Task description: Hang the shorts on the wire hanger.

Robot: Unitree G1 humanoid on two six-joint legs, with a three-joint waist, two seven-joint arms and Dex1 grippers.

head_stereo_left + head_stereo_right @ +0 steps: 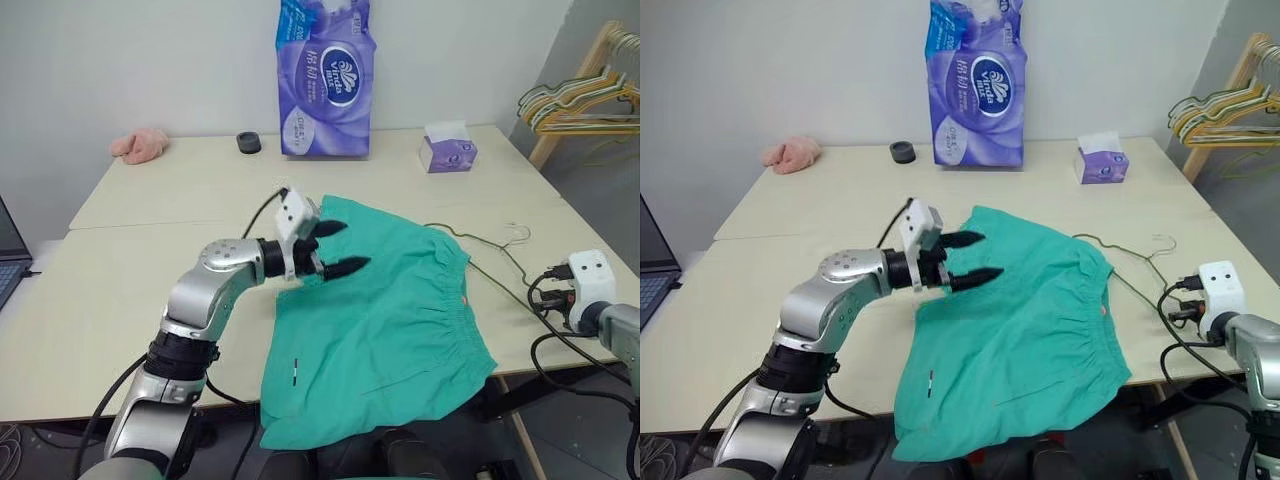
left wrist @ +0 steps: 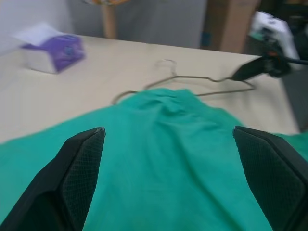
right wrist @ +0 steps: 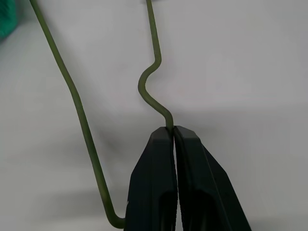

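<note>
My left gripper (image 1: pixel 338 249) hangs just over the shorts (image 1: pixel 385 330), its 2 black fingers (image 2: pixel 79 168) spread wide and holding nothing; they point across the table toward my right. The shorts lie flat on the pale table (image 1: pixel 150 290), teal-green, with the gathered waistband toward my right and the near side draping over the near edge, a tiny white mark on the near leg. The wire hanger (image 1: pixel 490 255) lies on the table beside the waistband, partly tucked under the cloth, its hook toward the far side. My right gripper (image 3: pixel 173 132) is pinched tight on that hanger: in the right wrist view the 2 fingers meet with the thin olive wire caught between their tips, just below a kink in it, and another stretch of the same wire runs alongside. Farther back on the table stand a purple tissue pack (image 1: pixel 325 75), a small tissue box (image 1: pixel 447 150), a dark round object (image 1: pixel 248 142) and a pink cloth lump (image 1: pixel 140 146).
</note>
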